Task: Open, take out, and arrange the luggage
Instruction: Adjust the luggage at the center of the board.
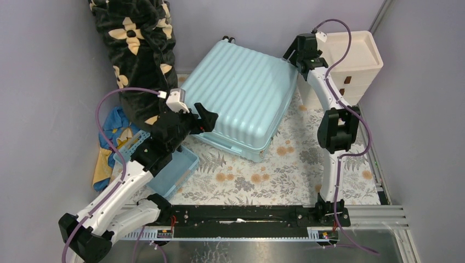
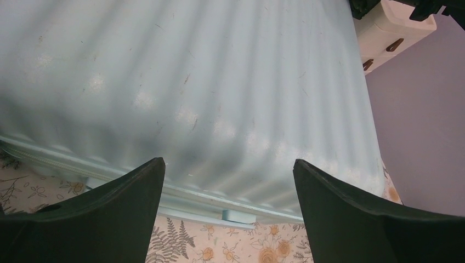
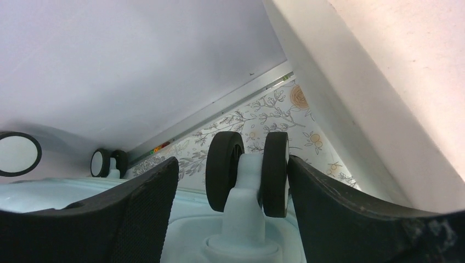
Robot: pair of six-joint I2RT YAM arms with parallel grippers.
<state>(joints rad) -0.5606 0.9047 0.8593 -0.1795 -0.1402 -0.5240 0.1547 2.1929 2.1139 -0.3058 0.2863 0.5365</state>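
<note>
The luggage (image 1: 241,96) is a pale aqua ribbed suitcase lying flat and closed on the floral mat (image 1: 285,164), its wheels toward the back wall. My left gripper (image 1: 205,118) hovers at its near-left edge, open, with nothing between the fingers. In the left wrist view the shell (image 2: 192,82) fills the frame beyond the left gripper (image 2: 227,161). My right gripper (image 1: 293,55) is at the far-right corner. In the right wrist view the right gripper (image 3: 233,159) is open around a twin black wheel (image 3: 225,170). The right finger (image 3: 329,208) touches the wheel and the left finger stands apart from it.
A cream drawer unit (image 1: 356,60) stands close behind the right gripper at the back right. A small blue basket (image 1: 175,170) sits under the left arm, with a blue-yellow cloth (image 1: 109,148) beside it. A black flowered blanket (image 1: 140,44) hangs at the back left.
</note>
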